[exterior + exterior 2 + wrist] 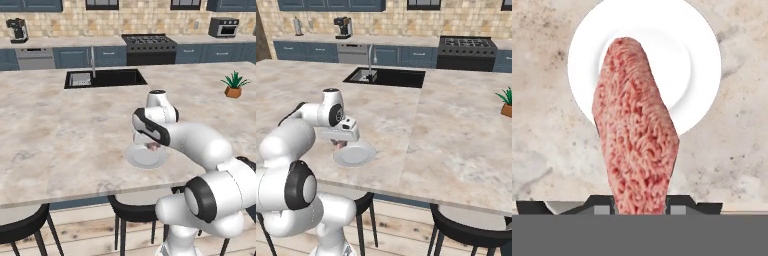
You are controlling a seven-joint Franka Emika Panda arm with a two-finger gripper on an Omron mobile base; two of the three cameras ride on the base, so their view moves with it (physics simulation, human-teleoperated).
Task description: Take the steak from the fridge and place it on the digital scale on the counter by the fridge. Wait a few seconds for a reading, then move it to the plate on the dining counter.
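- Clamped on the steak (637,135), the claw (639,205) hangs over the plate (697,55); its two dark fingertips (602,206) press the meat from either side.
- In the hand view the steak is a reddish-pink slab held on edge, and it covers part of the white plate below.
- From the left base view, the claw (151,145) and a glimpse of steak (152,146) sit just above the plate (142,159).
- That plate (356,155) lies near the front edge of the dining counter (456,130), a wide beige marbled top.
- A black sink (107,78) with a chrome tap (93,60) is set into the counter's far side, well apart from the plate.
- A small potted plant (234,85) stands toward the counter's right edge.
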